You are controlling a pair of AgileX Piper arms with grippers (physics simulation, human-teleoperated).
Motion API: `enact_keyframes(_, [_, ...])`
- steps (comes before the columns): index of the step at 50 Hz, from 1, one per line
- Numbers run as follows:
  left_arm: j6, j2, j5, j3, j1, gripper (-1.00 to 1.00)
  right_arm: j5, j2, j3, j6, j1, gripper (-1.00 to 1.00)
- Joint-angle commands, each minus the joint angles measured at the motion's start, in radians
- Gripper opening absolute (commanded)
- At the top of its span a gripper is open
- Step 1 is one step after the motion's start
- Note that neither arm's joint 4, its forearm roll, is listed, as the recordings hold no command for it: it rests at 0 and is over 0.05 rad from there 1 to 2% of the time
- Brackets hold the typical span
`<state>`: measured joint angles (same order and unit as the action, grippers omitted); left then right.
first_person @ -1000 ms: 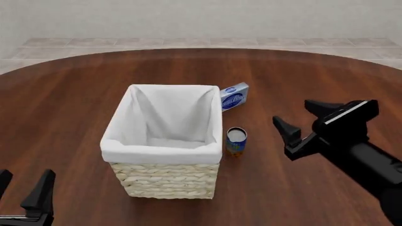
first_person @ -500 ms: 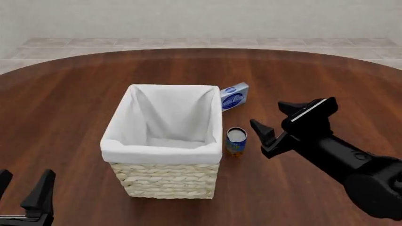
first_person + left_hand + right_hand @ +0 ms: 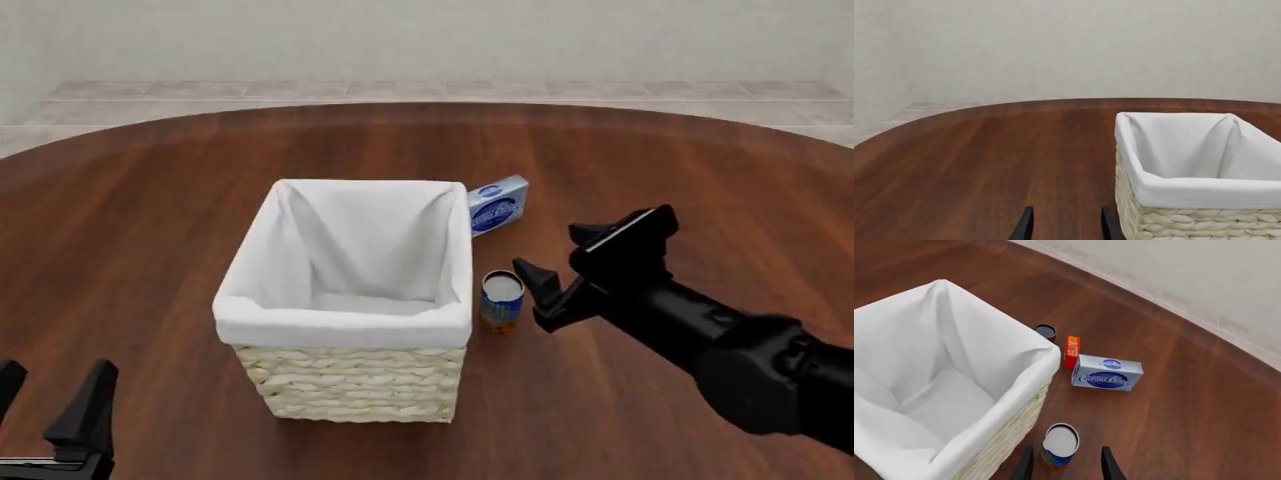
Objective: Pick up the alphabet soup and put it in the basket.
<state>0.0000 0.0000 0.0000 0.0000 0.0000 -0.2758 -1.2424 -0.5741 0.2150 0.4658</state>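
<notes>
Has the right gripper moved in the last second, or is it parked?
Yes. In the front view the right gripper has moved left and closer to the alphabet soup beside the basket. Its jaws are open and the can is not yet grasped.

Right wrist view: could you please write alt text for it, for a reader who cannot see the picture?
The open right gripper points at the upright alphabet soup, which stands on the wooden table close beside the basket. Beyond the can lie a blue-and-white box, a red box and a small dark round can.
</notes>
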Motion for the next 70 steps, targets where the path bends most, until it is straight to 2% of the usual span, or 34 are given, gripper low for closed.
enact_keyframes(1, [0.000, 0.000, 0.000, 0.000, 0.000, 1.00, -0.001, -0.027, -0.013, -0.001, -0.010, 1.00])
enact_keyframes(43, [0.000, 0.000, 0.000, 0.000, 0.000, 1.00, -0.041, -0.158, -0.057, 0.019, -0.014, 1.00])
enact_keyframes(54, [0.000, 0.000, 0.000, 0.000, 0.000, 1.00, -0.026, -0.201, -0.085, 0.011, -0.028, 1.00])
enact_keyframes(70, [0.000, 0.000, 0.000, 0.000, 0.000, 1.00, -0.007, -0.251, -0.124, 0.029, -0.027, 1.00])
